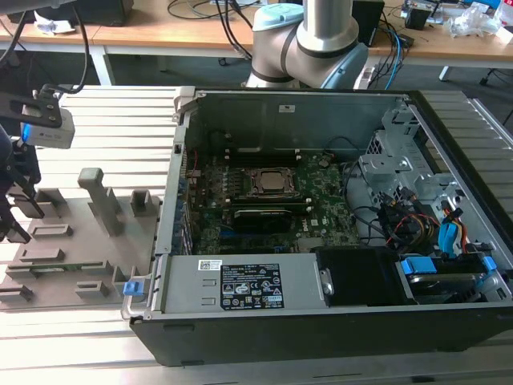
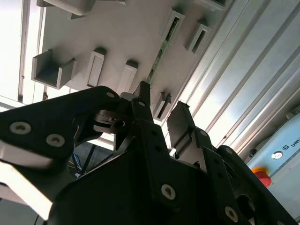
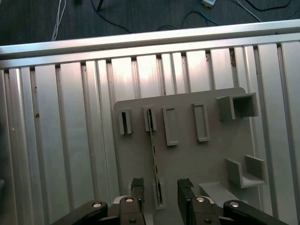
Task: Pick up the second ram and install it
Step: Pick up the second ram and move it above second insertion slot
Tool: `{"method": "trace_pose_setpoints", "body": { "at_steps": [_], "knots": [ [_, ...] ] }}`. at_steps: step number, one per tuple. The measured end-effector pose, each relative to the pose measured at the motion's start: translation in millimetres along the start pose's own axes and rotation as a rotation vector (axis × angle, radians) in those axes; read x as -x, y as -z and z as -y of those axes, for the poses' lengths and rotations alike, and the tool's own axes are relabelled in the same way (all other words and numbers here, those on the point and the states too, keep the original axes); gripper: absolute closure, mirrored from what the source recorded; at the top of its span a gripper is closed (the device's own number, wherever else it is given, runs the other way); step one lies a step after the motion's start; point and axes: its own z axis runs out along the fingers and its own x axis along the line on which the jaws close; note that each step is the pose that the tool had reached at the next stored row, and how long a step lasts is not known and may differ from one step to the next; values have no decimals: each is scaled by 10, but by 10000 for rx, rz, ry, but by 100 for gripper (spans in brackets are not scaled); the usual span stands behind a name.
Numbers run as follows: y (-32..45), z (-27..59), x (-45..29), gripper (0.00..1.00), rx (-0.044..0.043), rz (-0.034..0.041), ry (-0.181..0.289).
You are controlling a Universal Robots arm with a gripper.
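Note:
The second ram (image 3: 153,154) is a thin green stick standing on edge in slotted holders of a grey fixture plate (image 3: 187,159). It also shows in the second wrist view (image 2: 161,51) and, in the exterior view, as a low strip (image 1: 60,268) near the plate's front. My gripper (image 3: 161,192) is open, with one black finger (image 3: 137,190) on each side of the stick's near end and nothing between them touching it. In the exterior view the gripper (image 1: 22,220) hangs over the plate at the far left. The gripper (image 2: 161,110) in the second wrist view points at the stick's end.
An open computer case (image 1: 280,337) fills the exterior view's right, with a green motherboard (image 1: 321,208), silver socket (image 1: 268,183) and black card (image 1: 260,216) inside. Grey blocks (image 1: 100,200) stand up from the fixture plate. Ribbed aluminium table (image 3: 61,140) surrounds it.

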Motion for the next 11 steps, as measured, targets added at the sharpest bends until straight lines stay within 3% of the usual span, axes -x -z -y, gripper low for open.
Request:
{"method": "trace_pose_setpoints", "body": {
  "at_steps": [11],
  "knots": [
    [-118,5,-2,58,0,-1,1]
  ]
}}
